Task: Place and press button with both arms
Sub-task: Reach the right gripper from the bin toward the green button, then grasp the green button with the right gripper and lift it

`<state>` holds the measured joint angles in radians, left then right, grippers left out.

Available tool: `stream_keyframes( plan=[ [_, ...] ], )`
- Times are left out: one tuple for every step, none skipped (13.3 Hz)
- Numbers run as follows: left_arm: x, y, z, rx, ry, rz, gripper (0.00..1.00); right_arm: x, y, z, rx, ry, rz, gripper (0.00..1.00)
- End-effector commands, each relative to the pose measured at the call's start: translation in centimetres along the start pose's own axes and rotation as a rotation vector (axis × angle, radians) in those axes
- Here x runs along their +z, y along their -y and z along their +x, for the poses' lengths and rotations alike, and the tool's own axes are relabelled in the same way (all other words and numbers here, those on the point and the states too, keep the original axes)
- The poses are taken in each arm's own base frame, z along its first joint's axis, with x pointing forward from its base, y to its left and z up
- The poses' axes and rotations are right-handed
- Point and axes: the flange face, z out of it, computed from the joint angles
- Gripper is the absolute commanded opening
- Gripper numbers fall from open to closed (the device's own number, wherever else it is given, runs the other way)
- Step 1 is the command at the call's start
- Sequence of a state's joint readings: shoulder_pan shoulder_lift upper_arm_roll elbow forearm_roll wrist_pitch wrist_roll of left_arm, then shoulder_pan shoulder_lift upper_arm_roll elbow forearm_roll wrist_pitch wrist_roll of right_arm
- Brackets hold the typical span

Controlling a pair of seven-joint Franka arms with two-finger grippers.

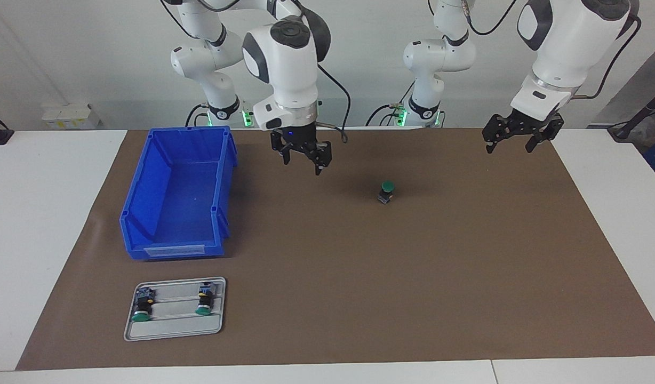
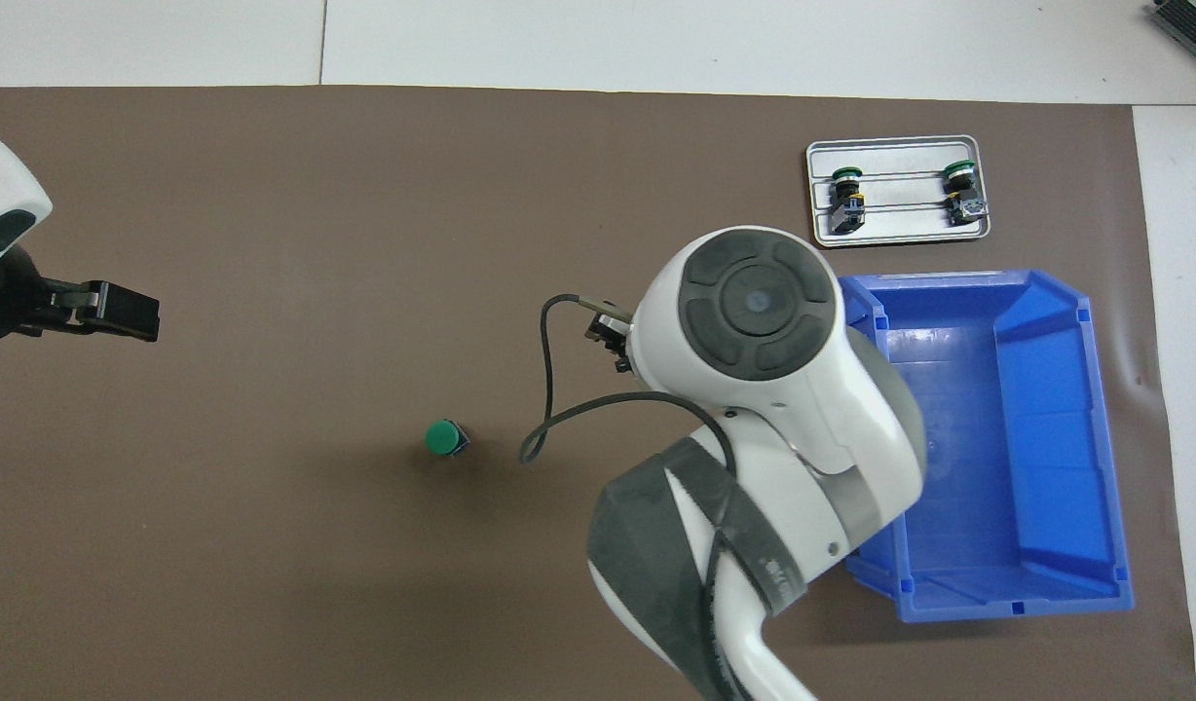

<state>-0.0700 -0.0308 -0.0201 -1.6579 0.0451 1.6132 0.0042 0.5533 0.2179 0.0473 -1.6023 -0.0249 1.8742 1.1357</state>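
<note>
Brown matting [image 1: 359,277] covers the middle of a white table [image 1: 45,224], with a pale wall at twelve o'clock in the facing view. Nearest the robots, the right gripper [image 1: 302,158] hangs over bare mat between the blue bin [image 1: 179,193] and the button [image 1: 386,192], its fingers spread apart and holding nothing; seen from overhead, the right arm's [image 2: 754,409] wrist hides this gripper. The left gripper [image 1: 510,140] waits over the mat at the left arm's end of the table, near two o'clock in the facing view, fingers likewise apart and empty. The button stands upright on the mat near the centre, green cap uppermost, apart from both grippers; overhead it [image 2: 443,439] lies at about eight o'clock from the picture's centre. The blue bin sits open toward the right arm's end of the table, with nothing visible in it. Farthest from the robots, just past the bin, a grey tray [image 1: 175,330] carries two more buttons [image 1: 143,305] [image 1: 204,299] lying on their sides, green caps pointing away from the robots.
</note>
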Motion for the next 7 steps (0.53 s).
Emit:
stream_keyframes(
  plan=[
    [0.0, 0.6, -0.9, -0.02, -0.016, 0.001, 1.0, 3.0, 4.5, -2.2, 0.072, -0.008, 0.024, 0.92],
    [0.0, 0.7, -1.0, -0.02, -0.016, 0.001, 1.0, 4.2, 5.9, -3.4, 0.084, -0.008, 0.02, 0.91],
    [-0.2, 1.1, -1.1, -0.026, -0.016, 0.001, 1.0, 4.7, 6.9, -3.6, 0.108, -0.008, 0.026, 0.9],
    [-0.2, 1.2, -1.2, -0.033, -0.013, 0.002, 1.0, 5.0, 7.6, -3.7, 0.133, -0.007, 0.03, 0.89],
    [-0.2, 1.3, -1.3, -0.036, -0.007, 0.002, 1.0, 6.1, 8.8, -4.9, 0.156, -0.003, 0.02, 0.89],
    [-0.2, 1.4, -1.3, -0.037, -0.007, 0.002, 1.0, 7.7, 10.7, -7.2, 0.174, -0.004, 0.013, 0.88],
    [-0.2, 1.4, -1.3, -0.037, -0.007, 0.002, 1.0, 9.5, 12.1, -8.4, 0.197, -0.02, 0.001, 0.88]
  ],
)
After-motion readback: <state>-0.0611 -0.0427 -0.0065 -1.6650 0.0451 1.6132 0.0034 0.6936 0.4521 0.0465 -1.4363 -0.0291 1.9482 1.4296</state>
